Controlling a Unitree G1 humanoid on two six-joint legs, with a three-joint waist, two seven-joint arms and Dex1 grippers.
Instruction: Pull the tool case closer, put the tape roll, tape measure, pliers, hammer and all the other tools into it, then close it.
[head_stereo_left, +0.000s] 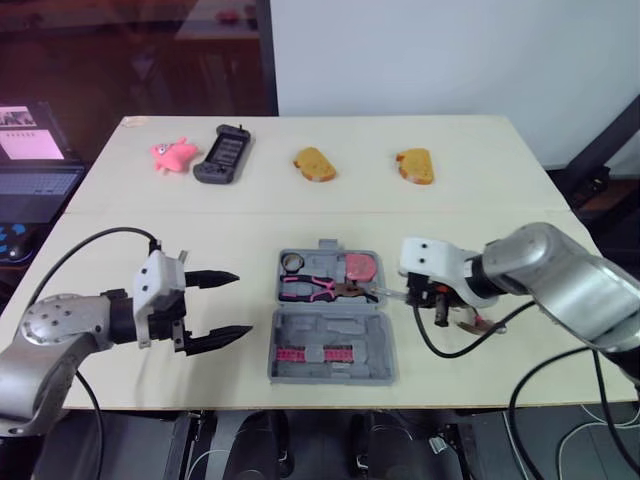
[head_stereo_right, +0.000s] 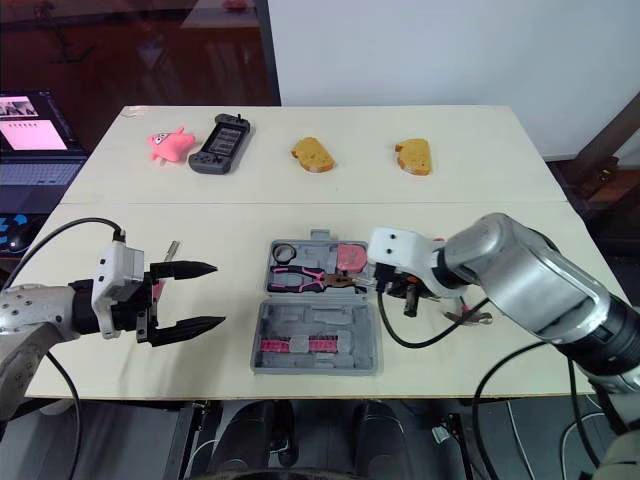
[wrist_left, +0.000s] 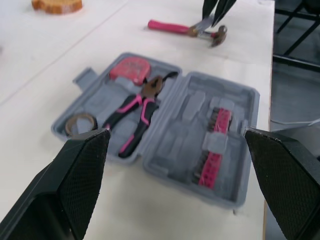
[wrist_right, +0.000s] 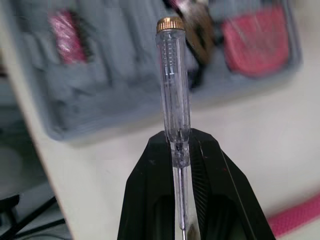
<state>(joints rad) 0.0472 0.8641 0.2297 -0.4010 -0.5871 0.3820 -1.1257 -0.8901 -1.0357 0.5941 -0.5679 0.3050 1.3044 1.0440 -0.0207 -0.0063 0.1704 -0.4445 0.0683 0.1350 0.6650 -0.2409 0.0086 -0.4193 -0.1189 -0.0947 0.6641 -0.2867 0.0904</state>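
Centrally, the pale wooden table (head_stereo_left: 480, 190) carried every item. The grey tool case (head_stereo_left: 345, 325) lay open and flat near the table's front edge, between the two arms, with its hinge running left to right. Its far half held three tools and its near half held a pink bit strip (head_stereo_left: 318, 354).

The left gripper (head_stereo_left: 240, 303) hovered to the left of the case, near it but not touching. Its two black fingers were spread wide apart and held nothing.

The right gripper (wrist_right: 178, 140) sat just beside the right edge of the case, pointing toward it. Its fingers were clamped on the screwdriver (wrist_right: 172, 85), a clear-handled tool with a brass cap. The cap end projected over the far half of the case, close to the pliers' head and the tape measure.

At the far edge of the table, well apart from the case, stood a black game controller (head_stereo_left: 223, 155), a pink toy (head_stereo_left: 172, 154) just left of it, and two bread pieces (head_stereo_left: 314, 164) (head_stereo_left: 415, 166). A laptop (head_stereo_left: 35, 160) sat off the table to the left.

The hammer (wrist_left: 180, 28), pink-handled, lay on the table to the right of the case, apart from it and by the right gripper.

Inside the far half, the pliers (head_stereo_left: 315, 287) with pink and black handles lay along the middle. The red tape measure (head_stereo_left: 361, 267) occupied the right corner, and the tape roll (head_stereo_left: 292, 262) occupied the left corner.
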